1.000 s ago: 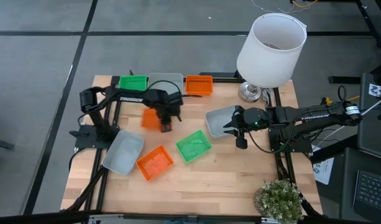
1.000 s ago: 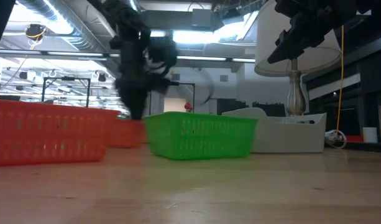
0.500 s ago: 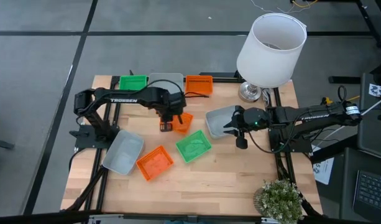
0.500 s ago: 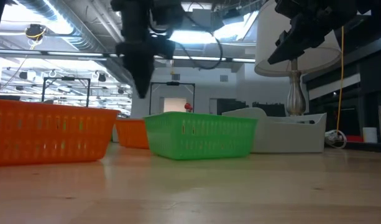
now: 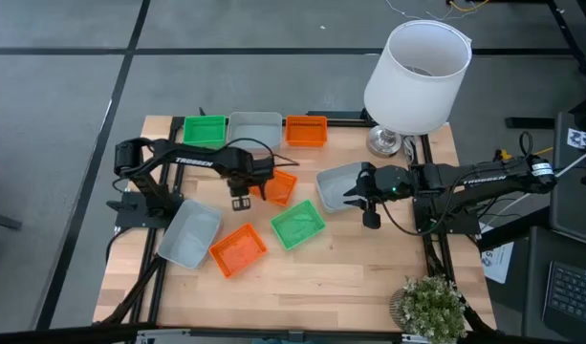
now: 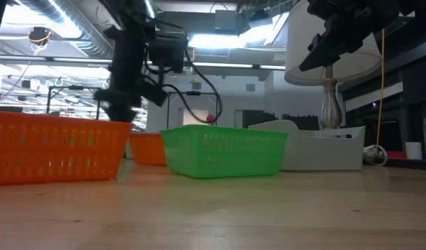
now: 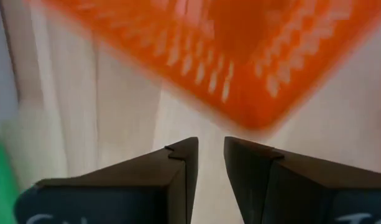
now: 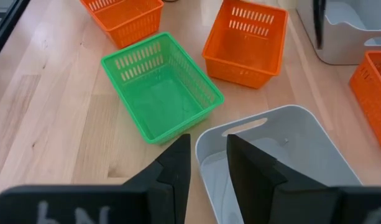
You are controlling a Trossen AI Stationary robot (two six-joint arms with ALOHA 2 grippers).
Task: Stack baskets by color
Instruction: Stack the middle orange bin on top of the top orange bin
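Note:
Three baskets stand in a row along the far edge: green [image 5: 205, 128], grey [image 5: 255, 128] and orange [image 5: 306, 130]. Mid-table lie an orange basket [image 5: 280, 186], a green one [image 5: 297, 225], a second orange one [image 5: 238, 249] and a grey one [image 5: 189, 234]. My left gripper [image 5: 241, 202] points down just left of the middle orange basket [image 7: 227, 56], its fingers a narrow gap apart with nothing between them. My right gripper [image 5: 354, 191] hangs open well above another grey basket [image 8: 271, 149], clear of it.
A big white lampshade [image 5: 417, 72] on a metal foot stands at the far right corner. A small potted plant [image 5: 431, 306] sits at the near right corner. Bare wood shows along the near edge [image 5: 321, 287].
The orange basket that was at my left gripper a second ago has shifted toward the table's right and now stands on the wood. My left gripper has since drawn back toward the left, away from it. My right arm has kept still.

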